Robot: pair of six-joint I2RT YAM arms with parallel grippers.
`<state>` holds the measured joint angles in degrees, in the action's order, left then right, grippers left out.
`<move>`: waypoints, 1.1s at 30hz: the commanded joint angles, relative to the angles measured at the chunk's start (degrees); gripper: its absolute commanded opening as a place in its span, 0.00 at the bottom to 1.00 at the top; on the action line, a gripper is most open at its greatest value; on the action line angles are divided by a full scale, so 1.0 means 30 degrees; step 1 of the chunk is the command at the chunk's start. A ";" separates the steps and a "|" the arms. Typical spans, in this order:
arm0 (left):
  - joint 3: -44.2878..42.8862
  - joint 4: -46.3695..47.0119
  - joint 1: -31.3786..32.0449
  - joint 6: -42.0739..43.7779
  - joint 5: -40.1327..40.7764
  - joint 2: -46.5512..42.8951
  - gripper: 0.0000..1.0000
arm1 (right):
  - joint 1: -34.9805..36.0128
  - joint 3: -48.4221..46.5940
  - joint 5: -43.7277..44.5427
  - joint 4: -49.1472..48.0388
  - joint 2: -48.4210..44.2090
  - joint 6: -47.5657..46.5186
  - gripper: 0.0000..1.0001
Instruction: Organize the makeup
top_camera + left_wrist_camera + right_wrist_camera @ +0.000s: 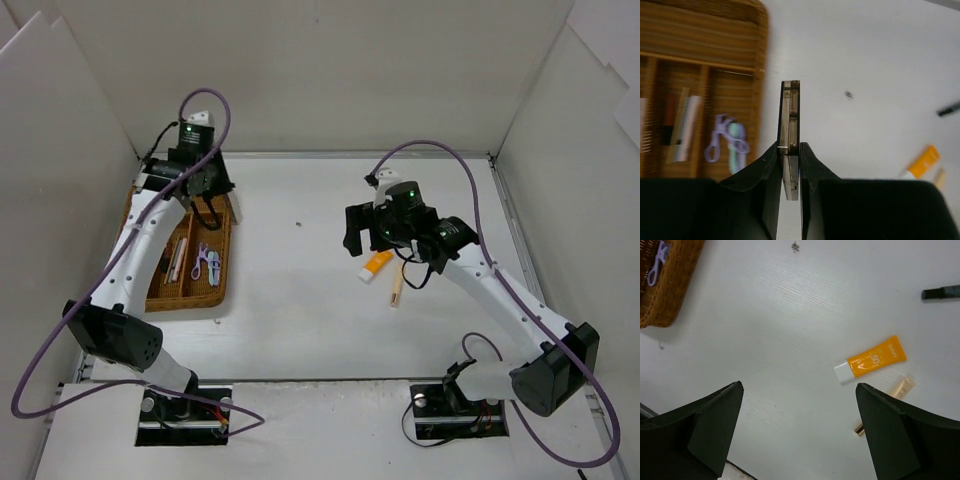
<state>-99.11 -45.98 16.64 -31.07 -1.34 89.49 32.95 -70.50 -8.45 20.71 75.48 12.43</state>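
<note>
The left hand (789,147) is shut narrow on the long brown eyeshadow palette (790,110), which stands on edge between its fingers and sticks out past their tips. From above, this hand hangs over the far end of the wicker tray (224,268). The right hand (799,386) is spread wide and holds nothing, above bare desk (300,320) right of the middle.

The desk is white and faintly grained, closed in by white panel walls (330,70) at the far edge and both sides. A small dark speck (298,224) lies near its middle.

The tray sits at the left edge, toward the far-left corner, split into long compartments. In the compartment nearest the desk's middle lie the purple curler (722,140) and a pale green item (736,145) touching it. The next compartment holds a few slim sticks or pencils (682,125), too blurred to tell apart.

Loose on the desk, right of the middle, the orange tube (875,360) with its white cap lies flat. A slim beige stick (900,388) lies just beside it, and a black pencil (940,292) lies well apart from both.
</note>
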 commanded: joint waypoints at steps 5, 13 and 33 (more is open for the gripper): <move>-0.3028 -0.7172 -0.1476 0.4115 1.1926 0.1804 0.00 | -0.0230 0.1526 0.2434 0.0185 -0.1284 -0.0890 0.93; -0.1653 -0.8348 -0.3201 0.4292 1.6850 0.5086 0.00 | -0.0202 0.2083 0.1616 0.0450 -0.1285 -0.0188 0.93; 0.1454 -0.1200 -0.6398 0.9006 1.6676 0.8136 0.04 | -0.0113 0.0238 0.1848 0.2207 0.0180 0.0370 0.93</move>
<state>-94.32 -53.58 -2.31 -7.68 47.16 114.45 32.64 -66.78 -4.21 27.09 75.94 12.78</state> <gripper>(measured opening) 0.125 0.931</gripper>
